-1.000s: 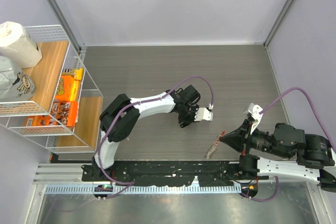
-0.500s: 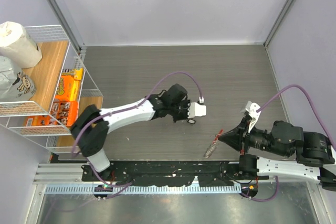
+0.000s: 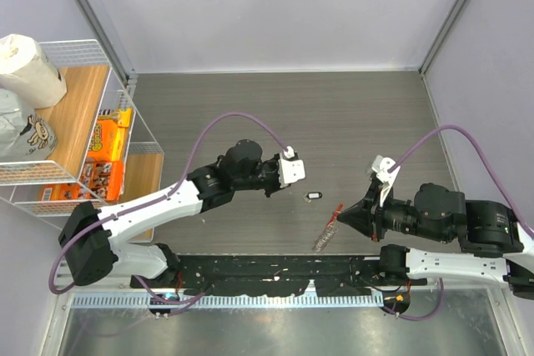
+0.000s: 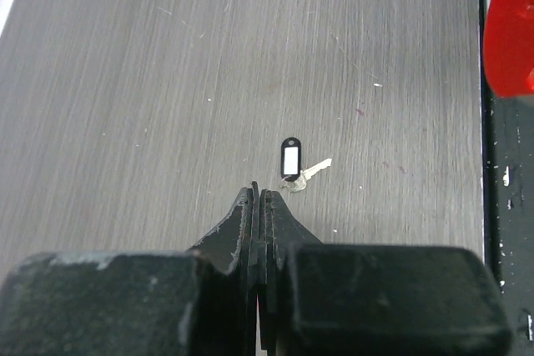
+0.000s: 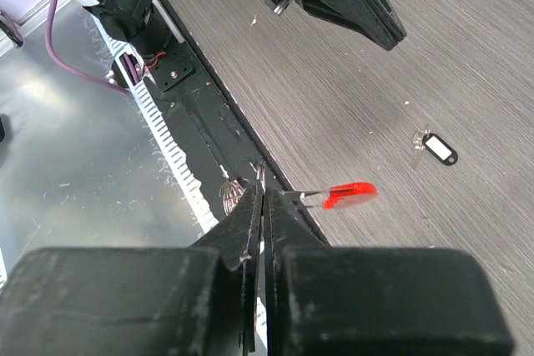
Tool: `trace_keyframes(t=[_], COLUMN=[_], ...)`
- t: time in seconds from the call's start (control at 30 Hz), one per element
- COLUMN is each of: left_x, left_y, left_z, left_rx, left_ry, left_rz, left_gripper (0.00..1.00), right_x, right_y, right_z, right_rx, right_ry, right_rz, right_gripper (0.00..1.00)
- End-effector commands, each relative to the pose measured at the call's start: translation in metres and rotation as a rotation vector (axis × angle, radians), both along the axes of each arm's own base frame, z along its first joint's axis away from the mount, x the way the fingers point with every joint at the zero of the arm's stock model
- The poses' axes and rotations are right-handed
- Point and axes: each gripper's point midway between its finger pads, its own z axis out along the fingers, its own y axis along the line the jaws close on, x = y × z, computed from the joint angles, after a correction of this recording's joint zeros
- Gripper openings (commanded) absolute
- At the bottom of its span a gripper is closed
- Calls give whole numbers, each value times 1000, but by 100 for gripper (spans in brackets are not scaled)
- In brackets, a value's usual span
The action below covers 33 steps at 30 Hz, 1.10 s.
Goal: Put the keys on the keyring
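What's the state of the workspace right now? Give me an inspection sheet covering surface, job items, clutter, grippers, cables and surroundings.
Surface: grey wood-grain table, faint scratches and specks.
Job's things: key with a black tag lies flat on the table; keyring, a red strip plus chain, sits at the right gripper tip, apart from the key.
Clutter: nothing seen.
Grippers: left gripper shut and empty, tips well above the table; right gripper shut on the keyring.
Cables: a purple cable loops above each arm.
Surroundings: wire rack at left with orange boxes and a paper roll; grey walls.
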Motion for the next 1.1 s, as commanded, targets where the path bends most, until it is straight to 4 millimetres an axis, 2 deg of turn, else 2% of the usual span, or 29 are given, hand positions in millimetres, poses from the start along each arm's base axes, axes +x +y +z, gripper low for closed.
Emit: trace_keyframes(t=[0.0,0.1,0.13,0.17,0.37,0.53,0.8,1.07], left_x=[-2,5,6,10,17,29,42,43], left_y=[-13,-26,-27,-30,-49,-56,-51,-57], left_z=[4,-10,-25,-32,-85,-115,-138,-147], left_rx=[-59,-27,29,52,156,219,254,279], left_ry=[61,144,185,199,290,363,375,397], left_rz=[2,27,39,51,-38,-57,-54,-83], left_gripper=[0,12,16,20,29,36,37,37], right_x=[4,6,6,6,4,2,2,0], right_y=[-2,-5,-7,-8,-15,-17,-17,-15], right_z=[23,21,22,21,18,17,13,11], right_rx=[67,72,76,79,95,102,101,101], right_ry=[-14,2,6,13,35,38,21,15], right_rz=[-32,-58,-68,-72,-84,-82,-65,-48], right_gripper=[5,5,5,5,8,9,11,11])
